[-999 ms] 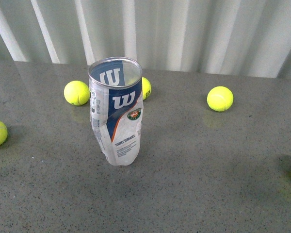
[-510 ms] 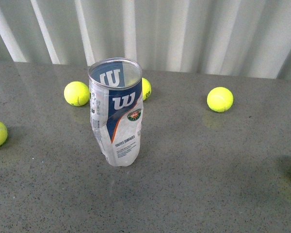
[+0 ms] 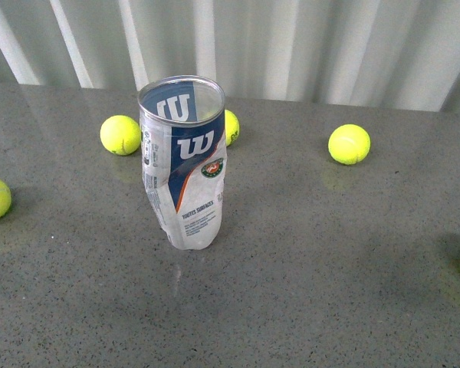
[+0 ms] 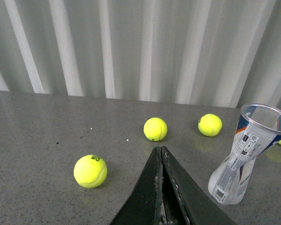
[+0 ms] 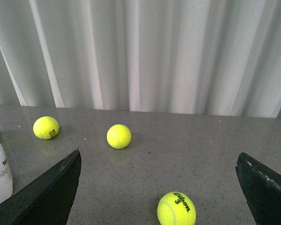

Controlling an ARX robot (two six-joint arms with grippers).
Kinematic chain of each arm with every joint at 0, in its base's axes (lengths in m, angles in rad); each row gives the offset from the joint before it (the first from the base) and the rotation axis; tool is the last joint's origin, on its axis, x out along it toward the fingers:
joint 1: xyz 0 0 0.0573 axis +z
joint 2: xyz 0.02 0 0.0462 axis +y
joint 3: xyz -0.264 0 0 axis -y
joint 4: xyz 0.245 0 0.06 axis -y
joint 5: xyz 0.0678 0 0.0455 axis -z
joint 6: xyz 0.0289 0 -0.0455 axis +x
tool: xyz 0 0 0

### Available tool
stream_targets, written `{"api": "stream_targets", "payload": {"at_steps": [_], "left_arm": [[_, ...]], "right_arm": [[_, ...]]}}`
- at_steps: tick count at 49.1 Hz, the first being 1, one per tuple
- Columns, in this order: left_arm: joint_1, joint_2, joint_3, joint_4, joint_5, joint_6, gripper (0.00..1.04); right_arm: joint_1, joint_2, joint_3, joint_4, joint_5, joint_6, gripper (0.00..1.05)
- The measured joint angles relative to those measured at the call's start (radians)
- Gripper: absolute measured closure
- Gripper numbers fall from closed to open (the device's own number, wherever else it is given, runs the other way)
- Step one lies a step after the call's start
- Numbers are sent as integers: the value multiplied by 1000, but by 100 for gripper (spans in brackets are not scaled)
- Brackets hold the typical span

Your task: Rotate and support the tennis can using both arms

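The tennis can [image 3: 184, 165] stands upright on the grey table, open silver rim up, its clear body dented in at the middle. Neither arm shows in the front view. In the left wrist view my left gripper [image 4: 160, 149] is shut with nothing in it, its fingers pressed together, and the can [image 4: 243, 154] stands apart from it to one side. My right gripper [image 5: 159, 153] is wide open and empty. Only a sliver of the can [image 5: 0, 173] shows at that picture's edge, beyond one finger [image 5: 56, 187].
Loose tennis balls lie around the can on the table [image 3: 307, 307]: one [image 3: 120, 135] and another [image 3: 230, 126] behind it, a third [image 3: 349, 144] to the right, and more at both side edges. A ball [image 5: 176, 209] lies between my right fingers. A white curtain [image 3: 291, 46] hangs behind the table.
In the front view the whole scene has shifted slightly upward. The can keeps its place among the balls, still upright.
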Motion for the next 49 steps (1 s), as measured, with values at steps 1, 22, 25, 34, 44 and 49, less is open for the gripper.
{"api": "stream_targets", "payload": {"at_steps": [1,22,25,34,44,49], "left_arm": [[0,0,0,0,0,0,101],[0,0,0,-1,0,0,41],[0,0,0,-1,0,0,28],[0,0,0,-1,0,0,8],[0,0,0,-1,0,0,7],[0,0,0,-1,0,0,7]], "right_arm": [[0,0,0,0,0,0,7],[0,0,0,0,0,0,7],[0,0,0,0,0,0,7],[0,0,0,0,0,0,7],[0,0,0,0,0,0,7],[0,0,0,0,0,0,7]]}}
